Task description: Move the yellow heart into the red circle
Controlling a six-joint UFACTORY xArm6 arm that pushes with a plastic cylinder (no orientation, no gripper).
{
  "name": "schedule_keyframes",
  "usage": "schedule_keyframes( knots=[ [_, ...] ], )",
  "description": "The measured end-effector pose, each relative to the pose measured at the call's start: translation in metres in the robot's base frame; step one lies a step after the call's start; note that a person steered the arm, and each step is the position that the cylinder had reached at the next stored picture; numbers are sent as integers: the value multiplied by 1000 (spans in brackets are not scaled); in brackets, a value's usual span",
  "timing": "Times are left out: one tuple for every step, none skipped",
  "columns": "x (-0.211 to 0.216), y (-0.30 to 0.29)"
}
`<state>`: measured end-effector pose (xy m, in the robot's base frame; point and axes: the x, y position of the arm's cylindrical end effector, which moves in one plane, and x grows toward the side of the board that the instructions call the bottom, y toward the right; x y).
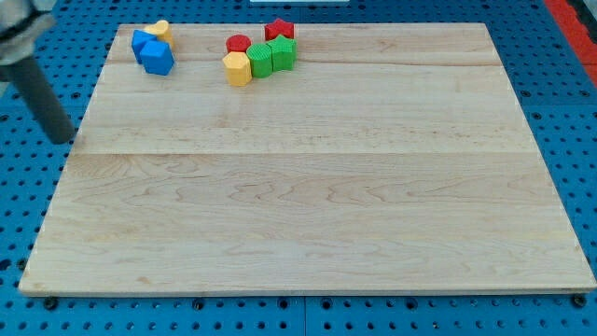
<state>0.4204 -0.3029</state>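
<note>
The yellow heart-shaped block [159,31] sits at the top left corner of the pale wooden worktop [308,187], touching two blue blocks [152,51] just below it. The red circular block [239,43] lies well apart to its right, in a cluster with a red star block [279,29], two green blocks [271,56] and a yellow hexagonal block [238,68]. My tip [62,138] rests off the worktop's left edge, far from every block. No jaws exist on this rod.
</note>
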Motion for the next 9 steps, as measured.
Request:
schedule_keyframes(
  knots=[
    [-34,-2],
    [-116,-2],
    [-175,-2],
    [-178,38],
    [-166,93],
    [-169,108],
    [-188,40],
    [-211,15],
    [-229,27]
  ],
)
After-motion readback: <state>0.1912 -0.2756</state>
